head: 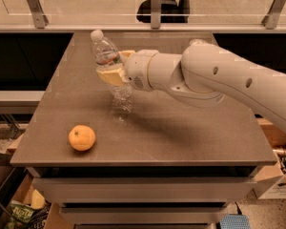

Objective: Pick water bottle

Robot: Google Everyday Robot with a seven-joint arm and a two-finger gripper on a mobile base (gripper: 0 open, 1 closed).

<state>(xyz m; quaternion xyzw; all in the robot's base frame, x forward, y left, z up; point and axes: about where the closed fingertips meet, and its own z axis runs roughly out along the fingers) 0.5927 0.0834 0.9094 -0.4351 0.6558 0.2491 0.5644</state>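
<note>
The water bottle (105, 51) is a clear ribbed plastic bottle with a white cap and a red-and-white label band. It is tilted, cap toward the upper left, and standing on the brown table (181, 132). My gripper (113, 65) reaches in from the right on a white arm and is shut on the bottle's middle, with its tan fingers (110, 76) on both sides of it. The bottle's lower part (121, 97) is below the fingers, resting on the tabletop.
An orange (82, 137) lies on the table near the front left corner. A glass railing with metal posts (156, 4) runs behind the table. Boxes and bags sit on the floor at the lower left and right.
</note>
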